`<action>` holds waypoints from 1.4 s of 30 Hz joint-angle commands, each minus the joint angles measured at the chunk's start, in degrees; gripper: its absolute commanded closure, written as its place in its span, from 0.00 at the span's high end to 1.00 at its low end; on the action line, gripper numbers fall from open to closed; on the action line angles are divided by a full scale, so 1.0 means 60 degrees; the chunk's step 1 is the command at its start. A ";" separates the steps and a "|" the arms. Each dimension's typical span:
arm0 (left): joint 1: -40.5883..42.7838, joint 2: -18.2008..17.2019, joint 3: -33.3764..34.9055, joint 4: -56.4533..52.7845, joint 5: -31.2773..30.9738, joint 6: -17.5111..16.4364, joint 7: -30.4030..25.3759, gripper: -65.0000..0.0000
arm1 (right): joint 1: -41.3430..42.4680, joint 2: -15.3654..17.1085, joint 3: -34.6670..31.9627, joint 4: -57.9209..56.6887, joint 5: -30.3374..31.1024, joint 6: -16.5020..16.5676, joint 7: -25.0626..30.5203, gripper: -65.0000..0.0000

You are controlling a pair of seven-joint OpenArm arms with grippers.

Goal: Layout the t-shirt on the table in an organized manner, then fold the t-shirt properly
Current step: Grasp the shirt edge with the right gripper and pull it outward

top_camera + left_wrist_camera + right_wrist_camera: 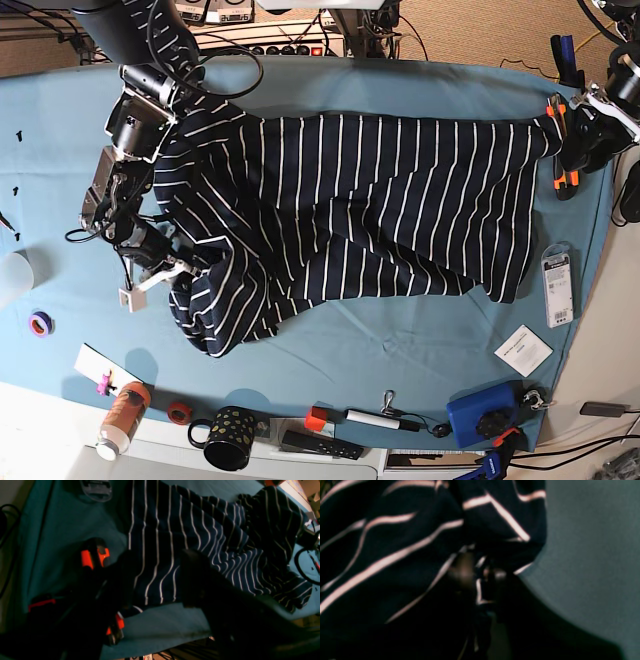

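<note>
On the teal-draped table (pixel 400 75), the striped t-shirt (pixel 380 200) is being kept spread sideways across the middle, but only partly flattened: its end nearest the right gripper (pixel 162 272) is being left bunched and rolled under, and a diagonal crease is being carried through the body. In the right wrist view, which is blurred, that gripper's jaws are being seen drawn almost together on a fold of the striped cloth, so a pinch on the shirt is being judged likely. The left gripper (pixel 560 145) is being held at the opposite corner with its 2 orange-marked fingers (pixel 95 555) standing partly apart over the hem, nothing being clamped between them. The main risk is being judged to lie in this imbalance: if the bunch is being pulled by 1 arm while the far corner is being left free, the whole garment could be dragged across the table instead of being stretched flat. More than 1 layer may also be being caught in the pinch, in which case the roll would be lifted as a lump and not opened. Wrinkles in the table cover could be gathered along with the shirt. A blister pack (pixel 556 285) and a white card (pixel 522 350) are being left near the lower hem and could be swept aside by a trailing edge.
</note>
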 commanded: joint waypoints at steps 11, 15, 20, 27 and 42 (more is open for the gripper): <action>0.0007 -0.0131 -0.0066 0.0157 -0.0244 -0.0036 -0.0237 0.45 | 0.1457 0.0200 -0.0007 0.0120 -0.2069 -0.0484 0.2000 0.00; 0.0007 -0.0131 -0.0066 0.0153 -0.0248 -0.0036 -0.0233 0.45 | 0.2175 0.0528 -0.0007 0.0120 -0.2626 -0.0616 0.2750 0.00; 0.0007 -0.0131 -0.0066 0.0157 -0.0259 -0.0036 -0.0237 0.45 | 0.2903 0.0969 -0.0022 0.0117 -0.3432 -0.1392 0.3763 0.00; 0.0007 -0.0131 -0.0066 0.0157 -0.0251 -0.0033 -0.0229 0.45 | 0.3690 0.1814 -0.1461 0.0069 -0.4725 -0.2860 0.5446 0.00; 0.0011 -0.0131 -0.0066 0.0153 -0.0240 -0.0036 -0.0200 0.45 | 0.4481 0.2211 -0.4288 -0.1432 -0.5300 -0.3818 0.6175 0.25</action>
